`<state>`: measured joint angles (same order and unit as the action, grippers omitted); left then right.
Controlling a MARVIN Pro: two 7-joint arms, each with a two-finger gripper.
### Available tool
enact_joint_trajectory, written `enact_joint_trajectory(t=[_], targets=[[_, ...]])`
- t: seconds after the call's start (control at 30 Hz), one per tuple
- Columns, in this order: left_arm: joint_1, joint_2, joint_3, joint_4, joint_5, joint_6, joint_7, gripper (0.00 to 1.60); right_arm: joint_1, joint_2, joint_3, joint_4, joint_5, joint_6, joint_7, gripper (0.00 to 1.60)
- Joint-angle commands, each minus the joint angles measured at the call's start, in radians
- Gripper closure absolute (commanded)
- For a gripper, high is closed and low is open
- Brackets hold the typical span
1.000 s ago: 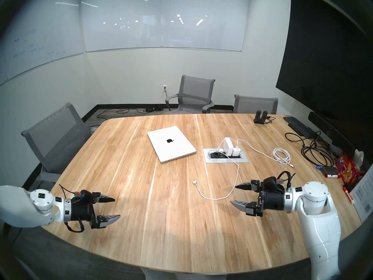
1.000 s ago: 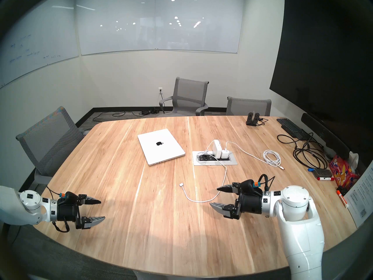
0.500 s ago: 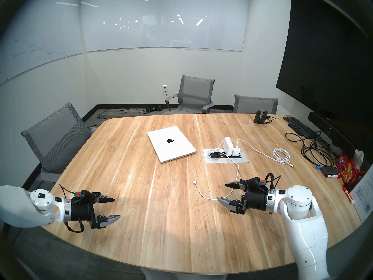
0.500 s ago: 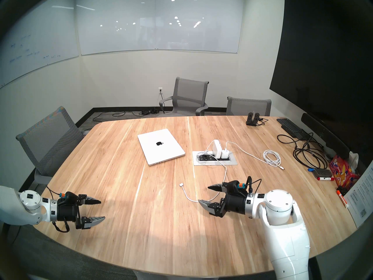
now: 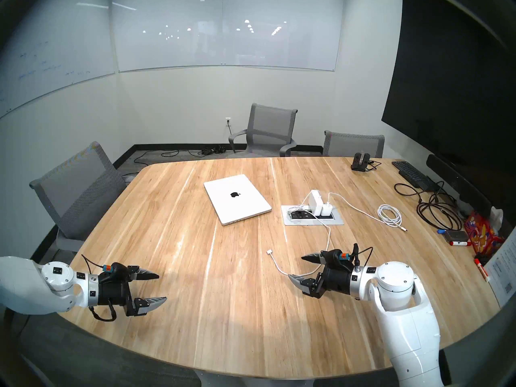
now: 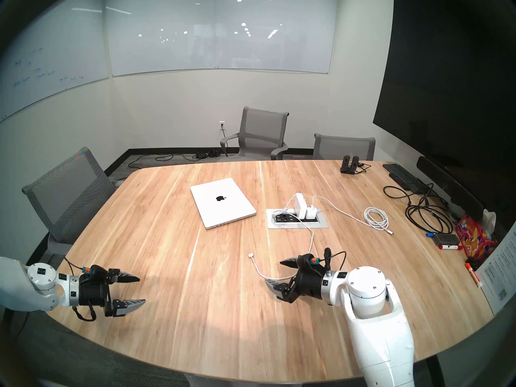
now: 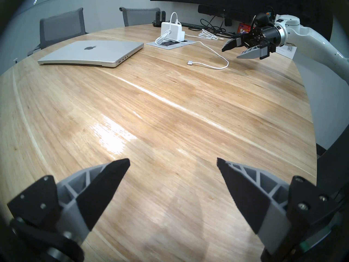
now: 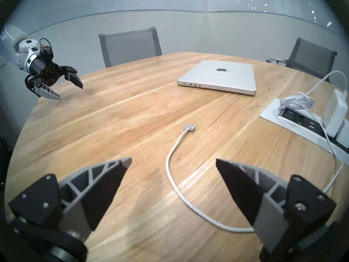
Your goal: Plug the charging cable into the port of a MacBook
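The closed silver MacBook (image 5: 237,198) lies flat at the table's middle. Its port (image 8: 183,84) is the endmost slot on the side edge facing me. The charging cable (image 5: 329,235) runs from a white charger, bends near my right gripper, and ends in a flat connector (image 5: 269,251) lying loose on the wood. My right gripper (image 5: 296,267) hovers open just over the cord's bend. In the right wrist view the cord (image 8: 170,172) curves between the fingers and the connector (image 8: 189,127) lies ahead. My left gripper (image 5: 162,287) hangs open and empty at the near left.
A recessed power box (image 5: 290,220) with white chargers (image 5: 317,202) sits right of the laptop. A coiled white cord (image 5: 389,214), black cords (image 5: 435,210), a keyboard (image 5: 410,172) and markers (image 5: 458,242) lie along the right side. Grey chairs (image 5: 78,188) ring the table.
My right gripper has moved left and lower, from beside the cord's bend to just over it, staying open. The left arm, cable and laptop have not moved.
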<state>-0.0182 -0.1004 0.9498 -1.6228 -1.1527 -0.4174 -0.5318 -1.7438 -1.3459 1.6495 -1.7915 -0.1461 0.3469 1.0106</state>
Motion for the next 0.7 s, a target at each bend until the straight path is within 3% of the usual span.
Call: enact_joint_trajectory(t=[0.0, 0.67], targets=[[-0.005, -0.001, -0.006, 0.000, 0.000, -0.001, 0.001, 0.00, 0.008, -0.019, -0.025, -0.023, -0.029, 0.018, -0.032, 0.00], [-0.006, -0.001, -0.005, 0.000, 0.000, -0.001, 0.001, 0.00, 0.053, -0.110, -0.142, -0.019, -0.152, 0.078, -0.169, 0.00]])
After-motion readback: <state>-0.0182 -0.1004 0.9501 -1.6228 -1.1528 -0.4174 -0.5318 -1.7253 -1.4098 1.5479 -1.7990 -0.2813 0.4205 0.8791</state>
